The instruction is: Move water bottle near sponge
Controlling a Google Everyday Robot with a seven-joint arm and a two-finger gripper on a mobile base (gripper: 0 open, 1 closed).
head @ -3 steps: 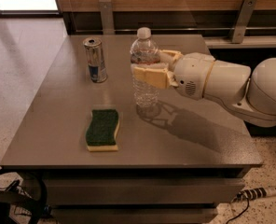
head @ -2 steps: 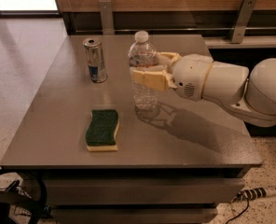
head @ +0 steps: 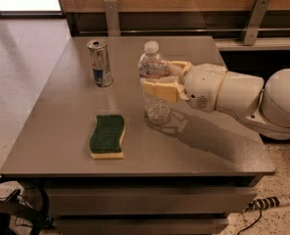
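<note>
The water bottle [head: 155, 82] is a clear ribbed bottle with a white cap, standing upright near the middle of the grey table [head: 218, 146]. My gripper [head: 160, 78] reaches in from the right and its tan fingers [head: 159, 89] are closed around the bottle's middle. The sponge [head: 107, 135], dark green on top over yellow foam, lies flat on the table to the front left of the bottle, a short gap away.
A silver and blue can [head: 100, 62] stands upright at the back left of the table. My white arm [head: 253, 99] spans the table's right side. A wooden wall with a metal rail [head: 184, 31] runs behind. Cables lie on the floor at the lower left.
The bottle and gripper have shifted slightly down and toward the front. The sponge and can have not moved.
</note>
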